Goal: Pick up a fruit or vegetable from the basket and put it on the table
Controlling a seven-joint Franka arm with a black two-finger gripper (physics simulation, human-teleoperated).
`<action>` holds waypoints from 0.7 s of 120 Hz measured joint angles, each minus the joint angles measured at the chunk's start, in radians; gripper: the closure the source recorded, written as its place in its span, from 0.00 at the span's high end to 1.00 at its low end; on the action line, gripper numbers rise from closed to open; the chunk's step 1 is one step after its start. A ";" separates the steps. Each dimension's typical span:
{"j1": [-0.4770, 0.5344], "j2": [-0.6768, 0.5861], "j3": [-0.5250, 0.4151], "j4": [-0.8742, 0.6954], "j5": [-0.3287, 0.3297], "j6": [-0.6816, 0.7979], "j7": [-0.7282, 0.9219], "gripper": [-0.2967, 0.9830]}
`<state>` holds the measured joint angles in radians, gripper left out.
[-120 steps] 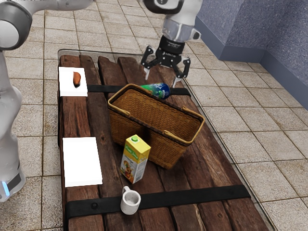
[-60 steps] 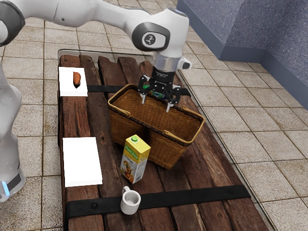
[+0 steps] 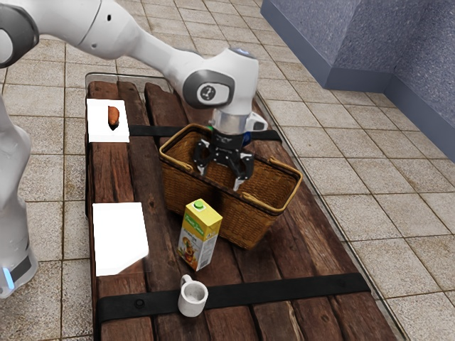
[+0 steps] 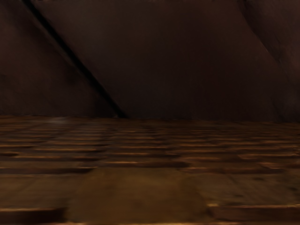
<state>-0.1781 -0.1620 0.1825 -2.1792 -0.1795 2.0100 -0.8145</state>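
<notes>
End effector (image 3: 220,180) spread at basket (image 3: 250,229), green-labelled carton (image 3: 193,240)

**Tiled indoor-looking space with a rustic surface, its exact use unclear**

Square beige tiles with dark joints cover the floor (image 3: 398,213). Beyond the surface's (image 3: 316,249) far corner, toward the exterior view's right, stand speckled blue-grey walls (image 3: 362,28) with a plain slate-blue band (image 3: 355,71) along their foot. The surface is rough brown planks crossed by black straps (image 3: 313,285). A wicker basket (image 3: 266,213), juice carton (image 3: 199,238) and white mug (image 3: 193,298) suggest a home; the robot arm (image 3: 153,50) suggests a lab.
</notes>
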 joint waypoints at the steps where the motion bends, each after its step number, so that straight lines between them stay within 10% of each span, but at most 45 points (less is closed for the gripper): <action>1: 0.000 0.000 0.000 -0.001 -0.001 0.002 0.002 0.77; 84: 0.009 -0.004 -0.003 -0.106 -0.085 0.101 0.073 0.77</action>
<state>-0.1688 -0.1664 0.1795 -2.2848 -0.2650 2.1109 -0.7415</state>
